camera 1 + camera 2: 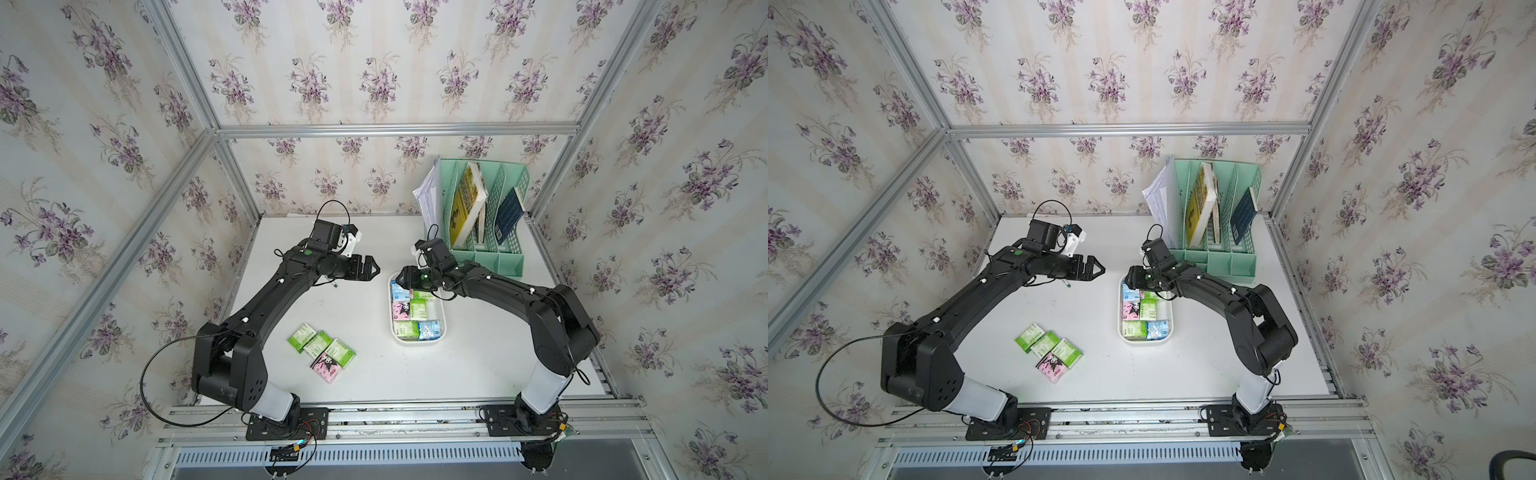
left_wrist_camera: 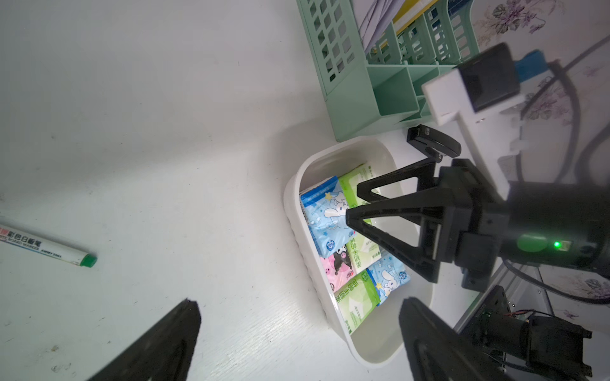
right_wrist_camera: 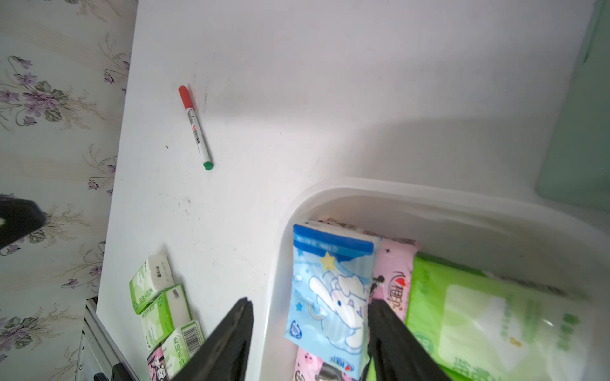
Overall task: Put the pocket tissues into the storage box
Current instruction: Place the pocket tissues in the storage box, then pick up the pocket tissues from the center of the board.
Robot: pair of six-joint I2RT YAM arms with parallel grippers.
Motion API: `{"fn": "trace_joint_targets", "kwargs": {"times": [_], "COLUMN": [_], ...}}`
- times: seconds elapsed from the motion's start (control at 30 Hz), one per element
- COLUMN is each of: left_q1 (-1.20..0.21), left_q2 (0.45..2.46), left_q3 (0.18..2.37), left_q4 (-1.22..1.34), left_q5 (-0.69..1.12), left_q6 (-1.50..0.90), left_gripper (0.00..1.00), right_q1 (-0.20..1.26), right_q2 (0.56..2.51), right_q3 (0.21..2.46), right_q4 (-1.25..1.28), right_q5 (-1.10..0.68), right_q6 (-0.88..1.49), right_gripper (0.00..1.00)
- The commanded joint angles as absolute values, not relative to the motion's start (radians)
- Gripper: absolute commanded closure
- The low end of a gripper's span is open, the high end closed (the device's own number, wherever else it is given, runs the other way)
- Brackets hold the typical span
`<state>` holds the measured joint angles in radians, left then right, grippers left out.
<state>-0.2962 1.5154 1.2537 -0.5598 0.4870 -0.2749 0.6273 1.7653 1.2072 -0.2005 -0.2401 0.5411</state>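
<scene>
Over the far end of the box (image 1: 444,326), the right jaws are standing open, straddling a blue packet (image 3: 330,297) that is lying inside, one finger clearly off it. Several more packets (image 1: 409,328), green, pink and blue, are lying side by side in the box. Four other packets (image 1: 322,350) are sitting in a tight cluster on the worktop (image 1: 395,374), well apart from the box, toward the robot's left. Beside the box the left jaws are hovering open, holding nothing. A marker (image 3: 194,127) is lying near them; an organiser (image 1: 486,249) is standing just behind the box.
</scene>
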Motion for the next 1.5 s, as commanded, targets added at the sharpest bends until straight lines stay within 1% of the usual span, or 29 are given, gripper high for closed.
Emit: {"fn": "trace_joint_targets", "kwargs": {"times": [0.0, 0.1, 0.17, 0.37, 0.47, 0.6, 0.93, 1.13, 1.47], "left_q1": [-0.264, -0.194, -0.137, 0.009, 0.07, 0.138, 0.153, 0.156, 0.179], "left_q2": [1.485, 1.444, 1.424, 1.326, 1.287, 1.272, 1.287, 1.287, 1.294], "left_q3": [1.227, 1.178, 1.148, 1.097, 1.068, 1.037, 1.029, 1.026, 1.054], "left_q4": [-0.508, -0.48, -0.475, -0.524, -0.532, -0.521, -0.511, -0.52, -0.541], "left_q5": [0.46, 0.441, 0.449, 0.443, 0.449, 0.519, 0.537, 0.53, 0.51], "left_q6": [-0.323, -0.362, -0.383, -0.387, -0.385, -0.397, -0.404, -0.394, -0.409], "left_gripper": [0.01, 0.01, 0.01, 0.01, 0.01, 0.01, 0.01, 0.01, 0.01], "right_q1": [0.637, 0.691, 0.73, 0.832, 0.904, 0.97, 0.996, 1.005, 1.012], "right_q2": [1.744, 1.713, 1.707, 1.806, 1.873, 1.954, 2.134, 2.172, 2.205], "right_q3": [1.224, 1.233, 1.25, 1.353, 1.397, 1.431, 1.595, 1.64, 1.679], "right_q4": [-0.209, -0.191, -0.177, -0.177, -0.218, -0.295, -0.528, -0.57, -0.603], "right_q5": [-0.189, -0.113, -0.106, -0.319, -0.382, -0.476, -0.631, -0.651, -0.662], "right_q6": [0.494, 0.405, 0.35, 0.233, 0.159, 0.075, -0.048, -0.077, -0.085], "right_gripper": [0.39, 0.38, 0.38, 0.4, 0.41, 0.41, 0.4, 0.38, 0.38]}}
